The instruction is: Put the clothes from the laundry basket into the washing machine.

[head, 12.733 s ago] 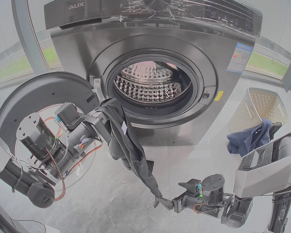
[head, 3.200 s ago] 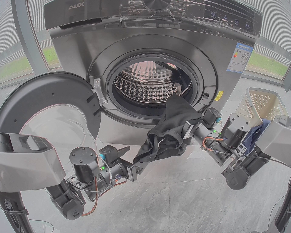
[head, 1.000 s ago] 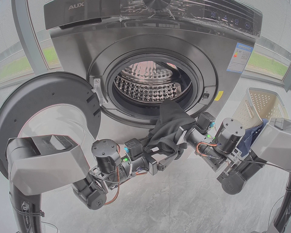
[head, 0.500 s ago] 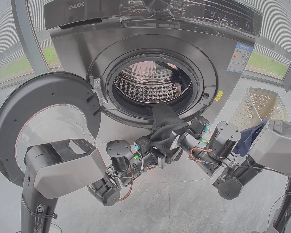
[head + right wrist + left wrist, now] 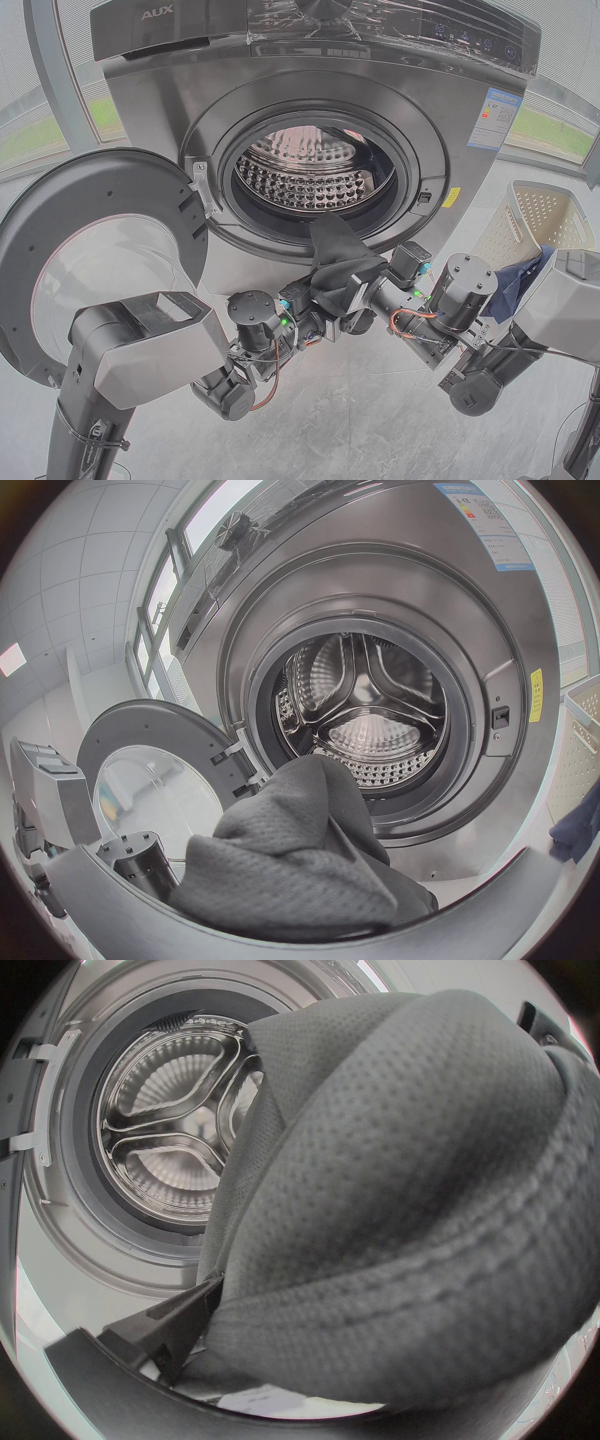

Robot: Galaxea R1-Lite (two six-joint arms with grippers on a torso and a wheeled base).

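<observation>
The black garment (image 5: 340, 256) drapes over the left tool (image 5: 337, 315) and right tool (image 5: 351, 291) below the washing machine (image 5: 162, 106) opening; I cannot tell either tool's grip.

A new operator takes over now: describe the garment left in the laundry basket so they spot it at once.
Find the silver front-loading washing machine; on the floor to its right leans a beige perforated plastic laundry basket. A crumpled dark blue garment spills from its lower end. Unlike the black mesh garment bunched before the drum, it is blue.
</observation>
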